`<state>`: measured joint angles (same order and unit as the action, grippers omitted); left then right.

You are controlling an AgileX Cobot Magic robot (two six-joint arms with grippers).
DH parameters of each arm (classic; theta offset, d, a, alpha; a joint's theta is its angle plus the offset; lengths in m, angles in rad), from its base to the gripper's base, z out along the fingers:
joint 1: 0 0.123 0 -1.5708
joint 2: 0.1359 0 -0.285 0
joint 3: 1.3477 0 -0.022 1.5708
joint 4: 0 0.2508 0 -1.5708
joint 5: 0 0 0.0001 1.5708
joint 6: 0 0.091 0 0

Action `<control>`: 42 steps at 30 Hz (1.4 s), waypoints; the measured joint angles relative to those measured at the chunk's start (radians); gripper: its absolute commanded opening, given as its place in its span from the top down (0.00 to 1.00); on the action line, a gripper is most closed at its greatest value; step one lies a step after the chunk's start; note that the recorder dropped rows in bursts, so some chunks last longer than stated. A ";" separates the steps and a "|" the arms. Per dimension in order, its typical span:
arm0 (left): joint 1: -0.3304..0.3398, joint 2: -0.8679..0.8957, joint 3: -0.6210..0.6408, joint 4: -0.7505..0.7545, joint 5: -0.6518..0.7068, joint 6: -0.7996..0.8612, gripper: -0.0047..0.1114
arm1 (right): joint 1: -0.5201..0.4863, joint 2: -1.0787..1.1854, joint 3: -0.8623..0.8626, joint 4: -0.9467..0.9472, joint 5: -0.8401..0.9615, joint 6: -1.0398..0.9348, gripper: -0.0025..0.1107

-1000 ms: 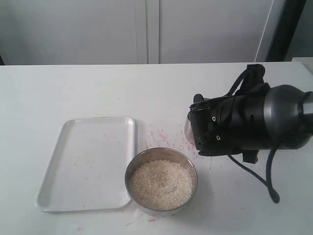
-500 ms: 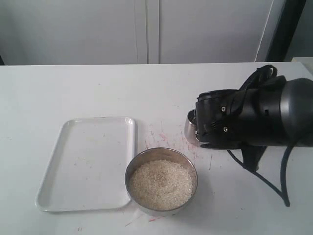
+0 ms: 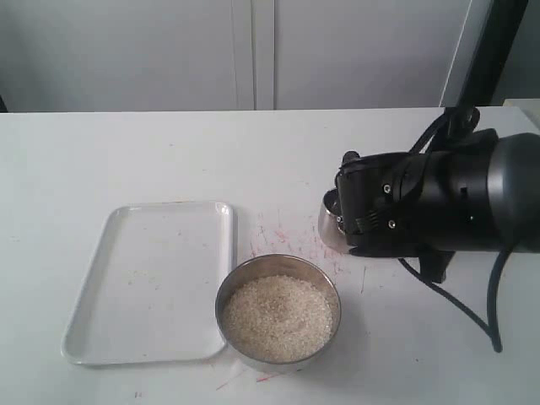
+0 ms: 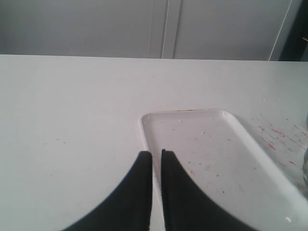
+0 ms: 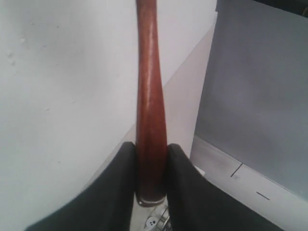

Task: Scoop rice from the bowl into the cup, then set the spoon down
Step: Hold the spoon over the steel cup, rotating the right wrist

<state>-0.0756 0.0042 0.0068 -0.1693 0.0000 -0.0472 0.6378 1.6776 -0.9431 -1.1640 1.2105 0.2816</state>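
So, the right gripper (image 5: 150, 154) has its two black fingers (image 5: 120, 183) clamped on the handle end of the spoon (image 5: 149, 86). The glossy reddish-brown wooden handle runs straight out between them and off the edge of the right wrist view, so I can't tell where the scoop end is. From the exterior view the spoon isn't visible at all, since the bulky black right arm (image 3: 439, 207) blocks it.

That arm sits over the right side of the white table (image 3: 126, 152), right on top of the small steel cup (image 3: 326, 221). Only a sliver of the cup pokes out at the arm's left edge, and I can't see what's inside it.

The steel bowl (image 3: 336, 295) is near the front, just left of and nearer than the cup, with rice (image 3: 277, 318) lying fairly flat in it, well below the rim. A white rectangular tray (image 3: 152, 283) lies just beside the bowl on its left, possibly touching it. Some faint red specks (image 3: 278, 232) dot the table between tray and cup.

The left gripper (image 4: 155, 154) points roughly level with the tray ahead of it, fingers pinched to a thin slit with nothing in them.
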 measured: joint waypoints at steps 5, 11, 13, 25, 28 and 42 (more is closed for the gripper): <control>0.000 0.000 0.000 0.000 0.000 0.000 0.84 | 0.029 0.000 0.000 -0.068 0.004 0.002 0.98; 0.000 0.000 0.000 0.000 0.000 0.000 0.84 | 0.052 0.000 0.000 -0.089 0.002 -0.008 0.98; 0.000 0.000 0.000 0.000 0.000 0.000 0.84 | 0.052 0.000 0.000 -0.087 0.002 -0.013 0.98; 0.000 0.000 0.000 0.000 0.000 0.000 0.84 | 0.052 0.000 0.000 -0.022 0.002 -0.043 0.98; 0.000 0.000 0.000 0.000 0.000 0.000 0.84 | 0.052 0.000 0.000 0.000 0.002 -0.063 0.98; 0.000 0.000 0.000 0.000 0.000 0.000 0.84 | 0.048 0.000 0.000 0.009 0.002 -0.083 0.98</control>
<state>-0.0756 0.0042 0.0068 -0.1693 0.0000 -0.0472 0.6853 1.6776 -0.9431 -1.1552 1.2123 0.1987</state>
